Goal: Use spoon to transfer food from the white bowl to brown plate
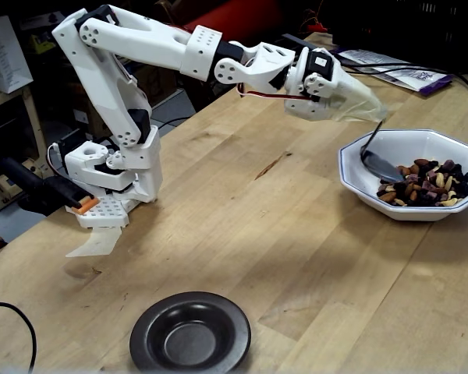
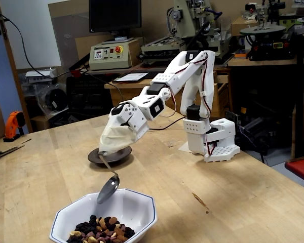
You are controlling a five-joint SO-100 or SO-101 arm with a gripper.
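A cream cover wraps my gripper [image 1: 357, 109] [image 2: 113, 145], so its fingers are hidden. The silver spoon [image 1: 378, 161] [image 2: 108, 189] hangs from it, held by the handle. The spoon's oval end dips inside the white bowl [image 1: 351, 168] [image 2: 143, 208], just beside the food [image 1: 426, 183] [image 2: 99, 234], a heap of nuts and raisins on one side of the bowl. No food shows on the spoon. The brown plate [image 1: 146, 332] [image 2: 123, 154] sits with nothing in it near the table's front edge in a fixed view, partly behind the gripper in the other.
The arm's white base [image 1: 109, 167] [image 2: 213, 137] stands on the wooden table. Papers [image 1: 412, 76] lie at the far corner and a black cable [image 1: 8, 308] loops at the near left. Benches with machines fill the background.
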